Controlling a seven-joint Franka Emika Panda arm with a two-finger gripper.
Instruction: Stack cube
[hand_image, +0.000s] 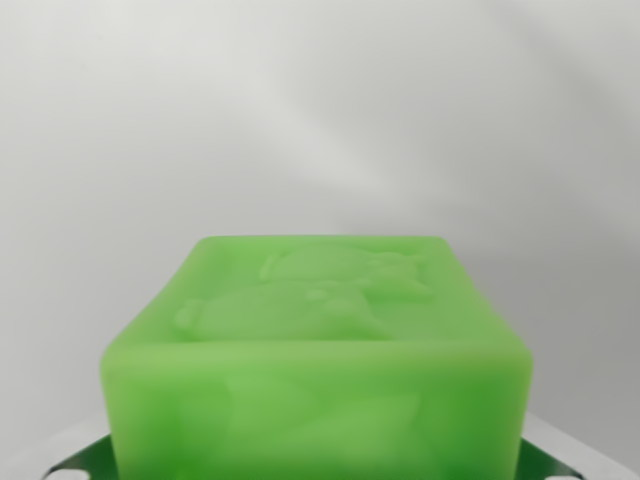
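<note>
A translucent green cube (315, 340) with a raised relief figure on its top face fills the lower middle of the wrist view, very close to the camera. Only slivers of my gripper (315, 468) show. They are pale fingers (575, 462) at the bottom corners, pressed against the cube's left and right sides and carrying dark green reflections of it. The cube sits level between them. No second cube is visible.
Behind the cube there is only a blurred, plain white-grey surface with soft shadows running diagonally across the upper right (420, 110).
</note>
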